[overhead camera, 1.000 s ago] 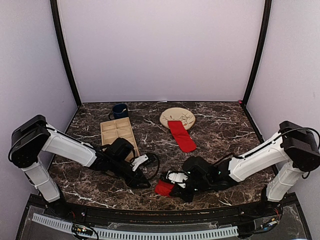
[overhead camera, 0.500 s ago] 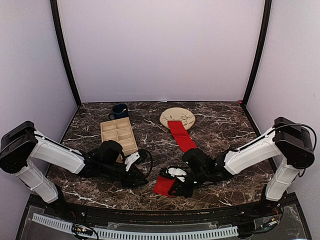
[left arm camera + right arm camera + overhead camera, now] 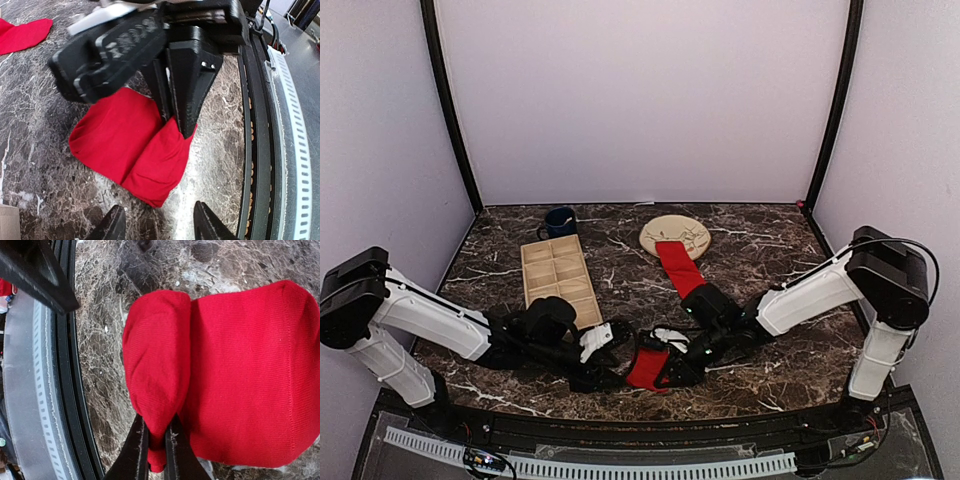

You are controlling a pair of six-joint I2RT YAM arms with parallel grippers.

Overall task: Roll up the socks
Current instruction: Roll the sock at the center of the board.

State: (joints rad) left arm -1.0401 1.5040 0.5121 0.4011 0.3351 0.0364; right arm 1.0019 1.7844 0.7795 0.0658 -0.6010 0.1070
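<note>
marble table (image 3: 770,262), red socks (image 3: 682,272), one overlapping plate (image 3: 676,228)

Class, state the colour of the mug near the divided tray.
Dark blue; the mug shows best in the top external view.

A lab-style robot test booth — plain lilac walls (image 3: 640,100), black frame posts (image 3: 448,110), a marble-patterned tabletop (image 3: 770,250).

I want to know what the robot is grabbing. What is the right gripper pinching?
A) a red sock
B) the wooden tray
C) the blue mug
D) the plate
A: the right wrist view shows the right gripper shut on a fold of the near sock.
</note>
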